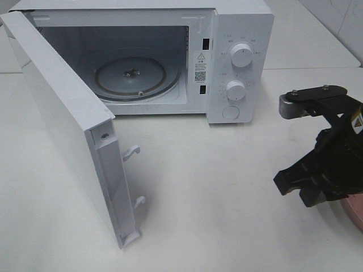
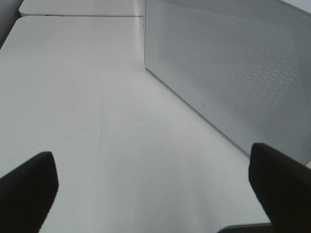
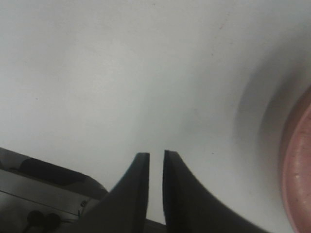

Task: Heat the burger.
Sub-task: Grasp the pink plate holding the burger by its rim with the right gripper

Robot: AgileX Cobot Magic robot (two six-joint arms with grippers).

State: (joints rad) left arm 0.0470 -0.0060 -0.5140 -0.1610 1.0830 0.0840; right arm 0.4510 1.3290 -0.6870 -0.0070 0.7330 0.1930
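The burger is out of view in every frame. My right gripper (image 1: 287, 183) hovers over the white table at the right, just left of a pink plate (image 1: 355, 214). In the right wrist view its two black fingers (image 3: 138, 187) stand a narrow slit apart with nothing between them, and the pink plate's rim (image 3: 297, 170) shows beside them. My left gripper (image 2: 155, 191) does not show in the exterior view. In the left wrist view its fingers (image 2: 29, 187) are spread wide and empty above the table, beside the microwave door.
A white microwave (image 1: 241, 62) stands at the back with its door (image 1: 62, 119) swung open toward the front left. Its glass turntable (image 1: 130, 76) is bare. The door's perforated outer panel (image 2: 233, 73) fills the left wrist view's upper part.
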